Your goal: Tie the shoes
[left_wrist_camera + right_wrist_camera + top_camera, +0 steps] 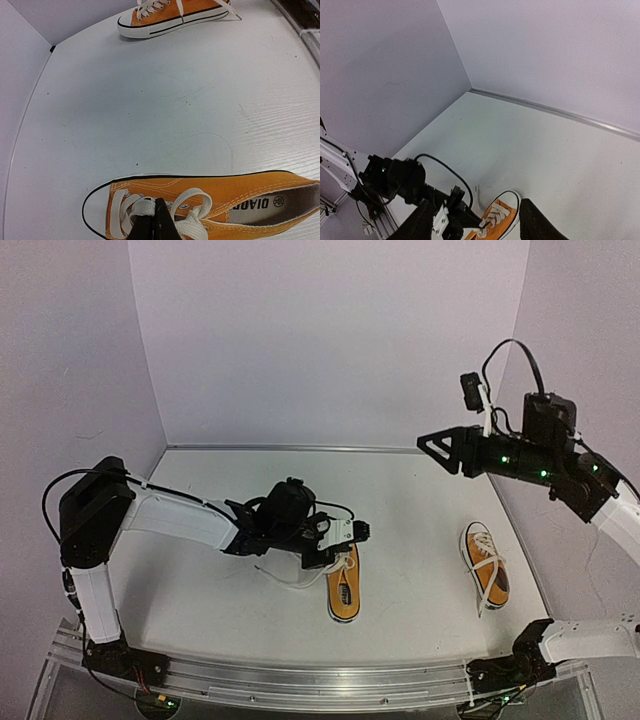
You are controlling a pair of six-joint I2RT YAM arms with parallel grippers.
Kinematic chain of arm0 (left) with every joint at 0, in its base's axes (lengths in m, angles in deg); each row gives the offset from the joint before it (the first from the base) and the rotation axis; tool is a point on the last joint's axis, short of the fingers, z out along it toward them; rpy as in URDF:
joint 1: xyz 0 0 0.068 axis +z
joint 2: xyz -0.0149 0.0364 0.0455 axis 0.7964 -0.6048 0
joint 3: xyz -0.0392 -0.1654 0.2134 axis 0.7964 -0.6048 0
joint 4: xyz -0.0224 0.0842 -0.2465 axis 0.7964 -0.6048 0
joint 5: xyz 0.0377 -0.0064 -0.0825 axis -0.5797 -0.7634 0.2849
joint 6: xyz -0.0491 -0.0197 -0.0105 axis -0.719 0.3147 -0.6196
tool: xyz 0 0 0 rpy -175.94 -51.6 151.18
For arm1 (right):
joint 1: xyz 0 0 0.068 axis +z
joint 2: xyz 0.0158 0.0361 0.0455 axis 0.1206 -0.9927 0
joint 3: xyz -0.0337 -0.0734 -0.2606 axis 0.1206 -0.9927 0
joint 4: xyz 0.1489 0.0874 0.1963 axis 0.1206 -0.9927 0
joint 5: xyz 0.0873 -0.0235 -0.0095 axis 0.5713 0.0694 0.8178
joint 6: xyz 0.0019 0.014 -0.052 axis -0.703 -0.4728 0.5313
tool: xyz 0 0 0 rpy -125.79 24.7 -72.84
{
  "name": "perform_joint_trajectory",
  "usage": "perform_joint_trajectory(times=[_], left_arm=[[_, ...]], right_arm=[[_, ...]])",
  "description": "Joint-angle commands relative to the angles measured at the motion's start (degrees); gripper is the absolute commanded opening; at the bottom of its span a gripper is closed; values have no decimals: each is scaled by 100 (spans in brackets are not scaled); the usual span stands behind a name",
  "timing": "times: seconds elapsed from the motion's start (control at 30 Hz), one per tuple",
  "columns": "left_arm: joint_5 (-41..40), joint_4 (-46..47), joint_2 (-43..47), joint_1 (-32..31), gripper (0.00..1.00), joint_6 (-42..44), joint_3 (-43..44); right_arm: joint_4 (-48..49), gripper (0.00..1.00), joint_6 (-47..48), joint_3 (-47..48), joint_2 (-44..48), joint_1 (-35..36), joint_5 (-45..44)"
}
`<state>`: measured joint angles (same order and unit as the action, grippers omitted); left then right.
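Two orange sneakers with white soles and white laces lie on the table. The left shoe [343, 590] has its toe pointing away from the arm bases. My left gripper [335, 558] is over its laces. In the left wrist view the gripper [158, 204] is shut on a white lace [142, 209] of this shoe [235, 192], near the toe-end eyelets. The right shoe [487, 565] lies apart at the right and shows at the top of the left wrist view [170, 15]. My right gripper [438, 448] is raised high, open and empty [477, 217], looking down on the left shoe [497, 222].
A loose lace end [285, 578] trails on the table left of the left shoe. White walls enclose the table on the left, back and right. An aluminium rail [320, 680] runs along the near edge by the arm bases.
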<state>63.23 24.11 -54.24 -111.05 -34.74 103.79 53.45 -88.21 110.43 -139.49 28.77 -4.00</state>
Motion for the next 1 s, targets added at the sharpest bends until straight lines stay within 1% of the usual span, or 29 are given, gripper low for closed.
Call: perform_joint_trajectory(times=[0.0,0.07,0.17,0.27,0.33,0.43,0.53,0.7,0.83,0.9,0.97], left_arm=[[1154,-7,-107,253,0,-1194,416],[1372,79,-152,353,0,-1413,447],[1527,120,-233,422,0,-1555,496],[1663,-12,-370,470,0,-1641,651],[1709,-55,-441,488,0,-1701,715],[1751,-78,-493,514,0,-1773,775],[1838,-80,-503,549,0,-1859,780],[1881,-110,-513,588,0,-1934,800],[1973,-116,-543,607,0,-1999,837],[2003,-129,-558,614,0,-2003,863],[2035,-150,-575,614,0,-2007,889]], right_arm=[[-380,45,91,-643,318,18,272],[-543,40,142,-835,391,17,451],[-602,36,276,-1048,445,104,642],[-623,32,517,-1137,347,511,343],[-673,32,759,-1141,99,1107,-458],[-844,32,1139,-1043,-521,1844,-1401],[-515,32,1578,-1183,-819,2451,-2133],[339,33,2380,-1540,-1228,3281,-2964],[929,33,3281,-1463,-2190,4056,-4021],[1072,31,3659,-1274,-2771,4255,-4295],[1249,30,3921,-1127,-3189,4338,-4350]])
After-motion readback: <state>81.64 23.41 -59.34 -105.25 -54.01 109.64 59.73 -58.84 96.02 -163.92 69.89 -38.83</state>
